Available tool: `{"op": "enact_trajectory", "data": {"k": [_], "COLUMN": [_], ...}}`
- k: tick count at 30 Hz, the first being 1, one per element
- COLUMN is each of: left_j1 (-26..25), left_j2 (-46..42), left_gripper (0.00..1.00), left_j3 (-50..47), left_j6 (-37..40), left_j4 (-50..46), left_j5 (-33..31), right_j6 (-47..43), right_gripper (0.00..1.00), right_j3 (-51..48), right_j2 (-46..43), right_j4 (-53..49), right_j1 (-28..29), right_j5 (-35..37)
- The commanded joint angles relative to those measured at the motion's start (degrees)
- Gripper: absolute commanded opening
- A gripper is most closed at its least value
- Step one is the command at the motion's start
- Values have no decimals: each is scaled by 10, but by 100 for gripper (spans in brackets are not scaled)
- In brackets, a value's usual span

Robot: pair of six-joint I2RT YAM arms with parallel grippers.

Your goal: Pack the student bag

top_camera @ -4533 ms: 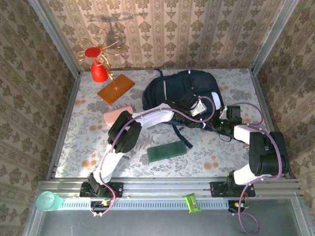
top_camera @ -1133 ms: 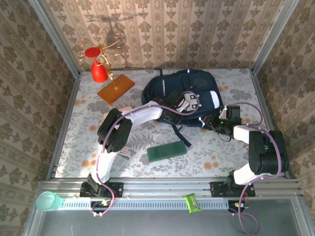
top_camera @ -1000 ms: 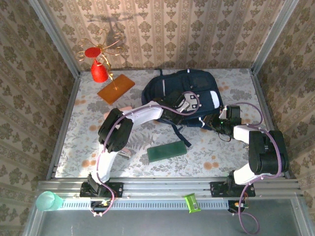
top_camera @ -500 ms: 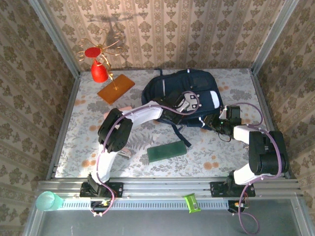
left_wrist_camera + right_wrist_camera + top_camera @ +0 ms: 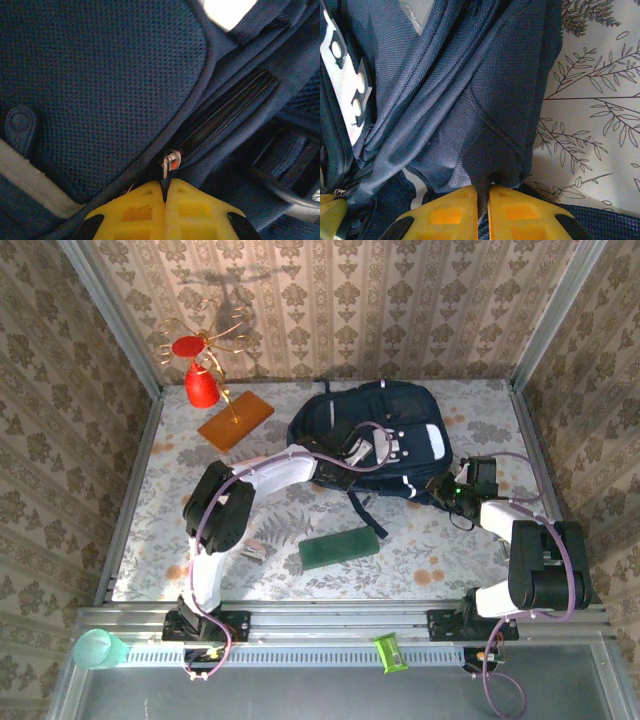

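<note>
Lying on floral tabletop (image 5: pixel 180 510) — student bag (image 5: pixel 400 410)

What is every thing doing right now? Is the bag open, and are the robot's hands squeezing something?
student bag: lying flat on the table, held by both grippers.
zip pull: pinched; the zip beside it looks partly open.
left gripper: shut on the zip pull.
right gripper: shut on a fold of the student bag.
green case: flat on the table, outside the bag.
</note>
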Motion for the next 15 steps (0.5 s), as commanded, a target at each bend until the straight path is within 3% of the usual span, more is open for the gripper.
{"op": "enact_trajectory", "data": {"k": [1, 5, 9, 15], "left_j1": [33, 37, 30, 9], "left_j2": [-35, -59, -81, -83], "left_gripper": [0, 0, 0, 0], "left_j3": [-24, -42, -58, -51], "left_j6": [14, 6, -14, -37], "left_j4": [-40, -28, 4, 29], "left_j5": [-81, -30, 45, 99], "right_j6": [7, -8, -60, -83], "right_gripper": [13, 16, 31, 49], "right_j3": [20, 36, 59, 82], "right_j2": [2, -15, -93, -152], "right_j4": [-24, -39, -120, -192], "right_j1": [-14, -10, 18, 103], "right_j5": [63, 67, 105, 157]}}
